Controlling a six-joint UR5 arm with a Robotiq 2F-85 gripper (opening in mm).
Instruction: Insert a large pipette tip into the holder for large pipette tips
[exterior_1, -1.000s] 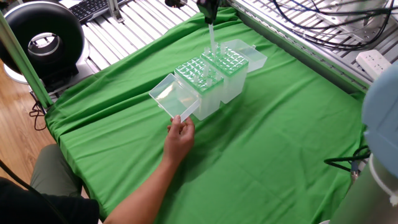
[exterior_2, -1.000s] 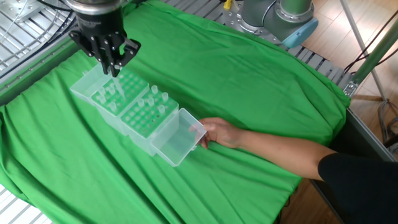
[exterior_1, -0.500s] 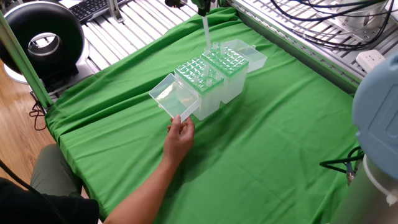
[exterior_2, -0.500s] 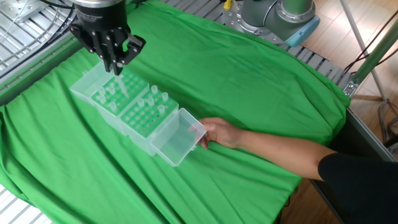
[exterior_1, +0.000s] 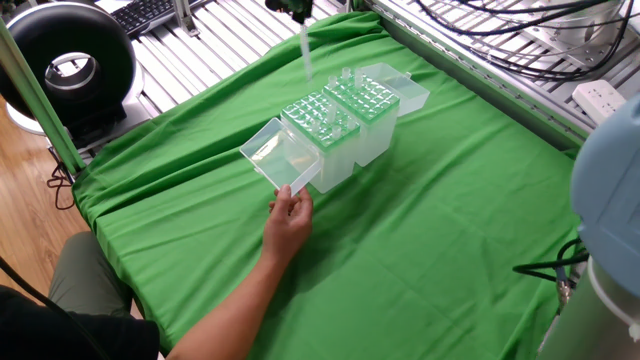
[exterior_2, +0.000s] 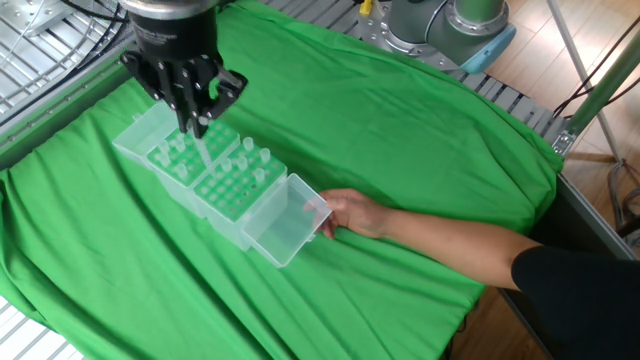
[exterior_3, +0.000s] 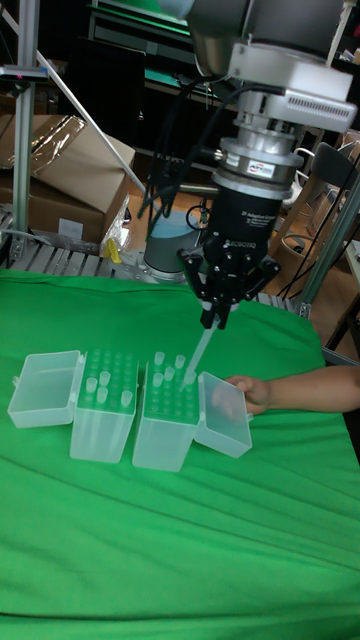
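Note:
My gripper (exterior_2: 197, 125) (exterior_3: 215, 318) is shut on a long clear large pipette tip (exterior_1: 307, 55) (exterior_2: 203, 152) (exterior_3: 197, 362), which hangs point down. The gripper shows only at the top edge (exterior_1: 297, 10) in one fixed view. The tip's lower end hovers just above the greenish grid of the holder for large pipette tips (exterior_1: 320, 125) (exterior_2: 235, 185) (exterior_3: 170, 410). A few tips stand in its holes. A person's hand (exterior_1: 290, 215) (exterior_2: 350, 212) holds the holder's clear lid (exterior_1: 275, 160) (exterior_3: 225, 415) open.
A second translucent grid-topped box (exterior_1: 368, 100) (exterior_2: 175, 150) (exterior_3: 105, 395) stands against the holder, its lid folded open on the far side. Green cloth (exterior_1: 430, 220) covers the table. The person's forearm (exterior_2: 450, 245) reaches in across the cloth.
The gripper rose with the tip from over the second box and moved sideways until the tip hung over the holder. The hand and both boxes stayed still.

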